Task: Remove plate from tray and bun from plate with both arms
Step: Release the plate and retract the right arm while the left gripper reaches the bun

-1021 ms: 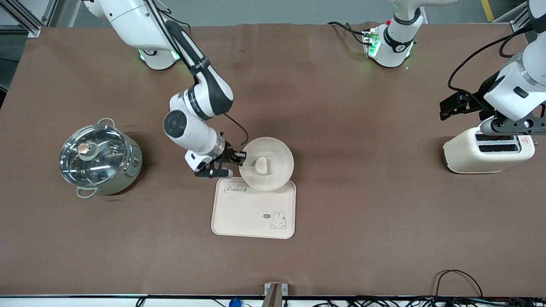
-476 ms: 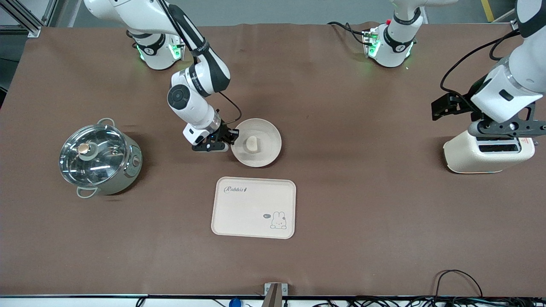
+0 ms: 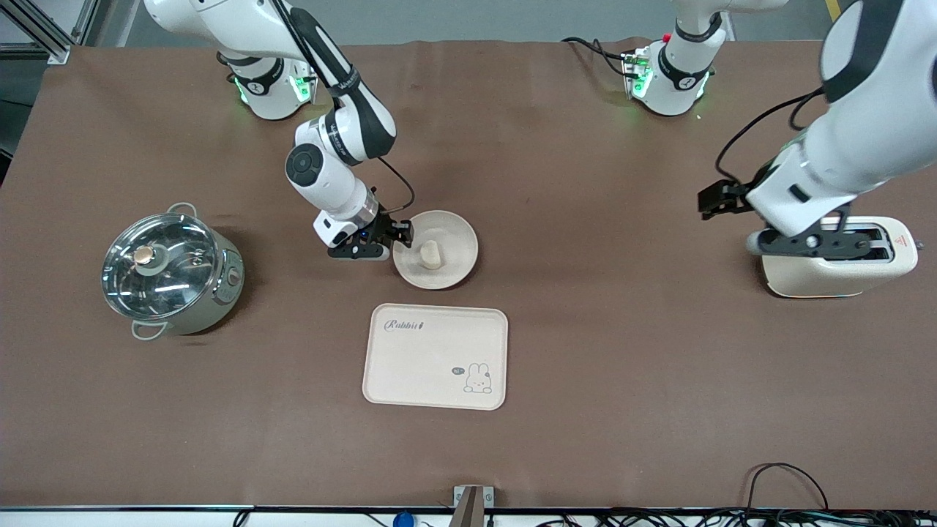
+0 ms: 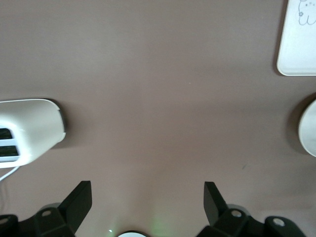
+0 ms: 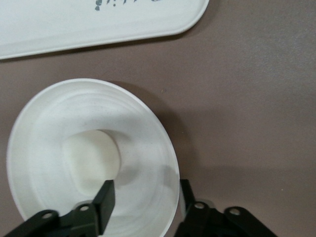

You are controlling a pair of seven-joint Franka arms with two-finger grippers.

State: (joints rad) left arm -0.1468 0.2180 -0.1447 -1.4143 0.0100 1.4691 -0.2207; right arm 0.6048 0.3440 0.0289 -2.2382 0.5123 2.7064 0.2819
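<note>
One bun (image 3: 431, 254) stands upright in the plate (image 3: 455, 241).

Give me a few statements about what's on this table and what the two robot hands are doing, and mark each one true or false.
1. The bun lies on the plate. True.
2. The plate sits on the rabbit tray. False: it is on the brown table cover, farther from the front camera than the tray and apart from it.
3. The right hand grips the plate's rim. True: in the right wrist view its fingers sit on both sides of the rim.
4. The left hand holds the bun. False: it is open and empty, near the toaster.
5. The pot has its lid off. False: a glass lid with a knob covers it.
</note>
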